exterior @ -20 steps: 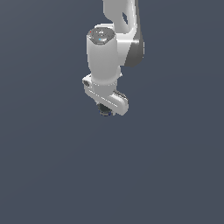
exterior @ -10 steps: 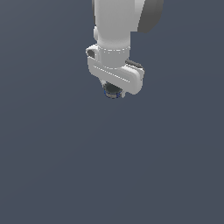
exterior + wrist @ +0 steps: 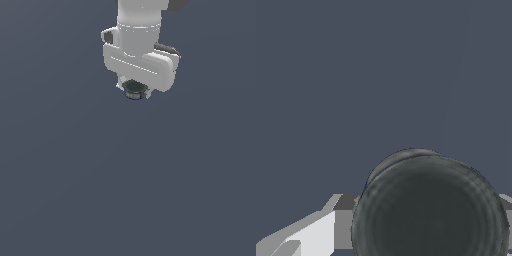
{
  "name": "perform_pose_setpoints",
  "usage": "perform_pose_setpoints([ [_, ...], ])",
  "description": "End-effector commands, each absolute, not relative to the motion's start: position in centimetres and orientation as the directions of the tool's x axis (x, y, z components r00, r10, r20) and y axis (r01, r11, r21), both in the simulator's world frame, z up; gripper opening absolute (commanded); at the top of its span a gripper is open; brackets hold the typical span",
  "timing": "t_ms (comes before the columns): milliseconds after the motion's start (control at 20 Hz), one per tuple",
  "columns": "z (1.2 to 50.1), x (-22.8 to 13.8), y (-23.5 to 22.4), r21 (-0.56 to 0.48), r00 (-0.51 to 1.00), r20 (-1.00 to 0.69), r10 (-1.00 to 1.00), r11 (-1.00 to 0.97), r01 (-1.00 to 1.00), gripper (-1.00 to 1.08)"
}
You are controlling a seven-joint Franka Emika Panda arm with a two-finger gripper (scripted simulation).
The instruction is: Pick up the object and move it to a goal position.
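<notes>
— Where's the object point(image 3: 133, 90) now?

— Tucked under the white gripper point(image 3: 134, 88), dark and round with a thin blue rim; in the wrist view it fills the space between the fingers point(image 3: 316, 232). The jaws look closed on it — nothing supports it from below.

— What's changed over the last second?

— The arm looms larger and sits higher in the exterior view, shifted toward that view's right, and the object has travelled with it. I'd judge the pickup done and the carry to the goal under way.

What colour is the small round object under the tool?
Black object with a faint blue rim, clearest in the exterior view.
</notes>
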State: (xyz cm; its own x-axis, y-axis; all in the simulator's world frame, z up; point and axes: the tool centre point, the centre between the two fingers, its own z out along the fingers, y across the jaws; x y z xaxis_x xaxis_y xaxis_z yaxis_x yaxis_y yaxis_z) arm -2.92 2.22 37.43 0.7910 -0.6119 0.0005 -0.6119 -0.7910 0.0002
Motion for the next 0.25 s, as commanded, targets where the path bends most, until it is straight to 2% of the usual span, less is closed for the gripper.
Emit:
perform_pose_setpoints([
  [0, 38.0, -2.88, 2.39, 0.0, 0.791, 0.0, -0.612, -0.791, -0.612, -1.0],
  [200, 38.06, -2.79, 2.42, 0.0, 0.791, 0.0, -0.612, -0.791, -0.612, -1.0],
])
